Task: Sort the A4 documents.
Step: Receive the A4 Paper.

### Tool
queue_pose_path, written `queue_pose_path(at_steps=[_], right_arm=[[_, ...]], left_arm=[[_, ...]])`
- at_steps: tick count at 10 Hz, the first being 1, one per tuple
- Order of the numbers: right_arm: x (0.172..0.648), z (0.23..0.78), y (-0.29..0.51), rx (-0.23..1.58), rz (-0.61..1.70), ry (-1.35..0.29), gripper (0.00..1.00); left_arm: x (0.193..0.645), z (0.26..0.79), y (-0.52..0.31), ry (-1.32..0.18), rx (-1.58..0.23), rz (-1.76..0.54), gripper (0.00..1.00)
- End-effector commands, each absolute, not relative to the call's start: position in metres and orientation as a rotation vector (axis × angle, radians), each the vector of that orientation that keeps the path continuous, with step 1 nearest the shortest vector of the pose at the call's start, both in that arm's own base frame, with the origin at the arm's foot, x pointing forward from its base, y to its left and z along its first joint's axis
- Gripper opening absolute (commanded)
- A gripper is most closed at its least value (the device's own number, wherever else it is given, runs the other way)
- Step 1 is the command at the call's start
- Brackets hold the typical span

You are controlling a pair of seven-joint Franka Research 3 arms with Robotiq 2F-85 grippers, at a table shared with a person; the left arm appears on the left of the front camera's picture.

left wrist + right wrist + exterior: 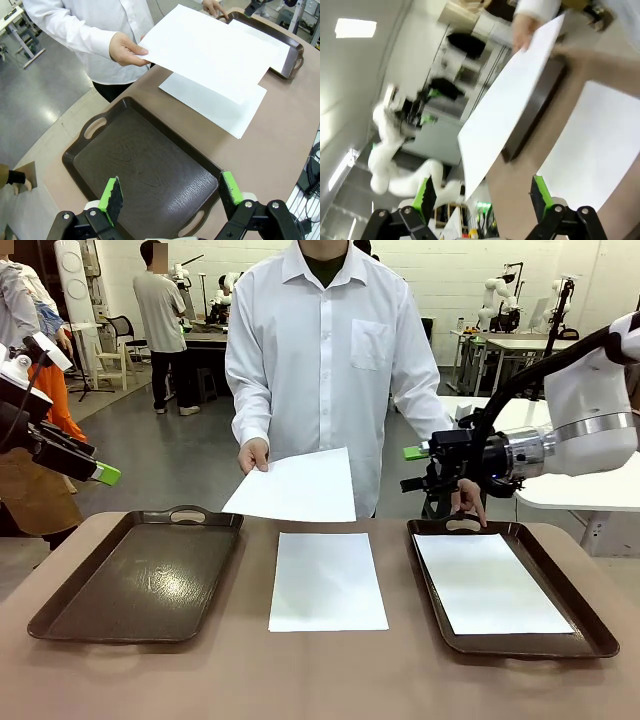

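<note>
Under both grippers — table (330,680): two dark brown trays and one loose sheet on it; sorting judged partly done.
Left tray (60,625): directly below the left gripper (170,187); empty, nothing sorted into it yet.
Right tray (585,630): below the right gripper (418,452); one A4 sheet (490,585) lying flat inside, counted as placed.
Sheet on table (327,582): between the two grippers and lower, flat between the trays, touching neither; not yet sorted.
Sheet in the air (295,488): between the grippers, nearer the right one, above the far edge of the table; held by the person's hand (253,453), apparently offered, not yet taken.
Person's other hand (468,502): just under the right gripper, at the far handle of the right tray.
Left gripper: jaws wide, holding nothing.
Right gripper: jaws wide, holding nothing.
Left to do: seemingly two sheets — the held one and the one on the table.
</note>
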State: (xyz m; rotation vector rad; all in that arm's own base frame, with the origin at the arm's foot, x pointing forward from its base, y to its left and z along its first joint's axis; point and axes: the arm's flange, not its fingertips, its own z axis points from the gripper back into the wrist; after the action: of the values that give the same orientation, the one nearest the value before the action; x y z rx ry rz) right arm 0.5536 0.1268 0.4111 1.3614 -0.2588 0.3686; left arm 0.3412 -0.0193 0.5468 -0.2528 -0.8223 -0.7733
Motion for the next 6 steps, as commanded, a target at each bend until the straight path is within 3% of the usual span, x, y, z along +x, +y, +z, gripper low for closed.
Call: queue_pose_path(at_steps=[1,6], right_arm=[[0.562,0.396,0.147,1.33,0.255,-0.24,1.0],[0.58,0.377,0.161,1.387,0.146,-0.11,1.0]], left_arm=[[0.342,0.546,-0.018,-0.824,-0.256,-0.784,1.0],[0.342,0.546,-0.018,-0.824,-0.256,-0.784,1.0]])
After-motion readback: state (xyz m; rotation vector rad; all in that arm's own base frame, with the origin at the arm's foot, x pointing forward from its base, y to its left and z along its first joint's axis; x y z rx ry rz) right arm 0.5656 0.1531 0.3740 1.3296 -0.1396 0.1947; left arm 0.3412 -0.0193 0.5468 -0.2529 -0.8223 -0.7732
